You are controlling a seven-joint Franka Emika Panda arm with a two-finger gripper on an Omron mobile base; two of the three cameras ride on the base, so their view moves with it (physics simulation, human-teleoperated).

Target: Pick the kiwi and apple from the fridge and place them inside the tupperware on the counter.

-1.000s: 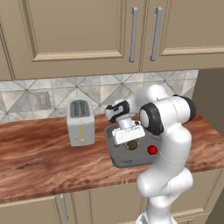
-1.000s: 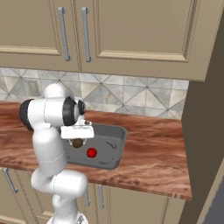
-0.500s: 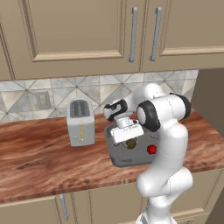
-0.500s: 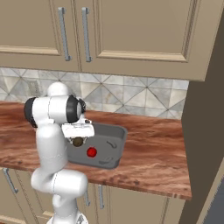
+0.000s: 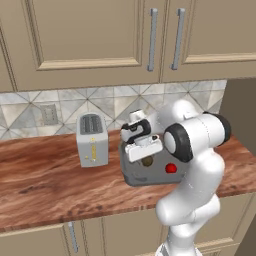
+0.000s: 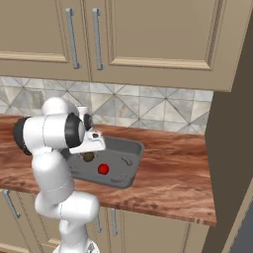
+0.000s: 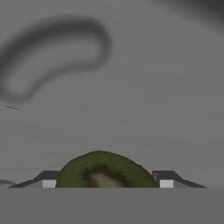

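The white arm's two-finger gripper (image 7: 105,181) hangs low inside the shallow dark grey rectangular tupperware (image 5: 131,176), which sits on the long reddish-brown wood-grain counter (image 5: 45,177) just beside the silver toaster (image 5: 92,139). Its jaws are clamped on the small dark brown, olive-tinged kiwi (image 7: 101,170), one finger tip to either side of the fruit. It looks to be held this low so the fruit can be let go with only a short fall and little chance of rolling. The small shiny bright red apple (image 5: 171,168) already lies on the tray floor, near the kiwi (image 5: 147,161) but apart from it, so I'd judge one half of the job done and the release the step in hand. The hand view gives what the base views cannot: the grip itself, and the grey floor of the tray with its curved moulded groove just past the fruit. The base views, from two sides, give the setting, with the apple (image 6: 103,169) beside the kiwi (image 6: 88,157) under the hand and the tray's flared rim (image 6: 133,163) on the wood. From the left base view much of the tray is hidden behind the arm's elbow; the right base view shows its far end open.
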